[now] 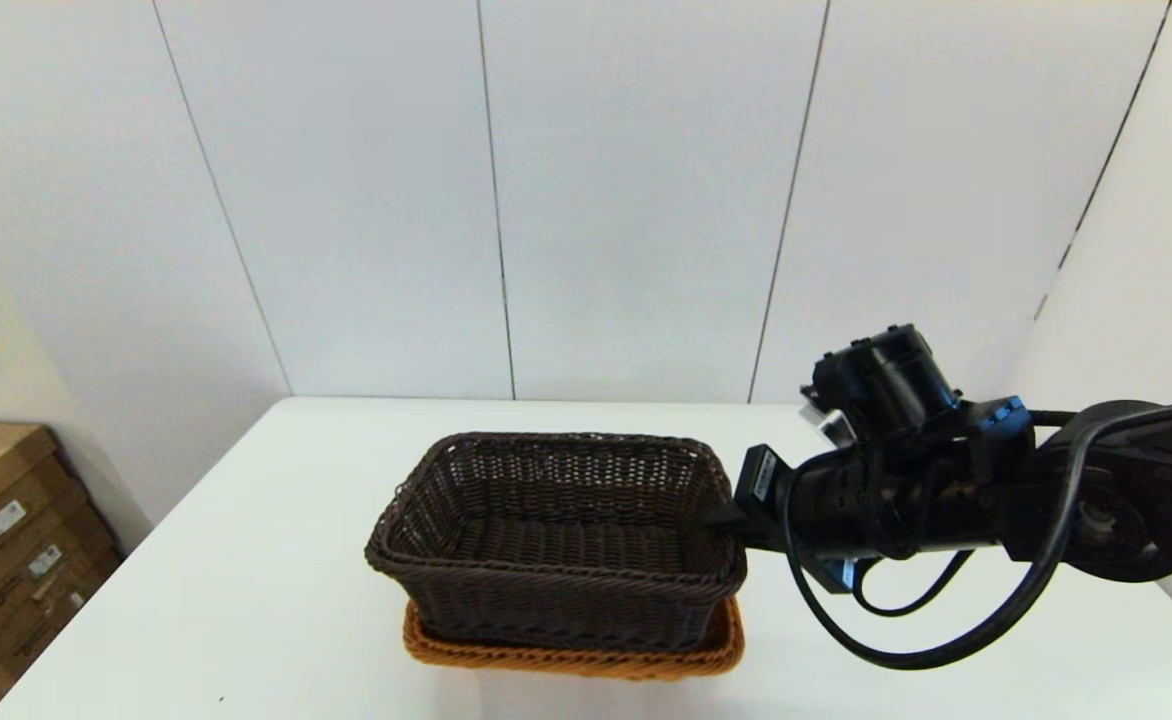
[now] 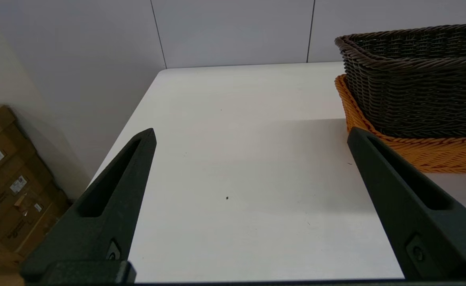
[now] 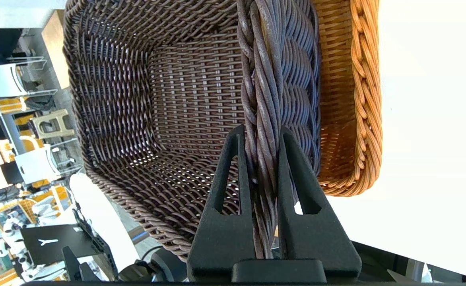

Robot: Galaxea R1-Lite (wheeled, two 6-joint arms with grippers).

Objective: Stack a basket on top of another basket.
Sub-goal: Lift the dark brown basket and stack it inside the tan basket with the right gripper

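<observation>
Right claw (image 3: pixel 261 135) pinches dark basket (image 1: pixel 558 540), seemingly nested in orange basket (image 1: pixel 576 655).

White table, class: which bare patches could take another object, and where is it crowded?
Free: the white table to the left of the dark brown wicker basket nested in the orange wicker basket, and behind them. Crowded: their right, where the right tool grips the rim.

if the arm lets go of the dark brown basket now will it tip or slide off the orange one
Probably not: the dark brown basket sits nested low inside the orange basket, whose rim surrounds its base. Its wide flat shape suggests stability. The right end effector pinches only its braided rim, so release should disturb it little.
</observation>
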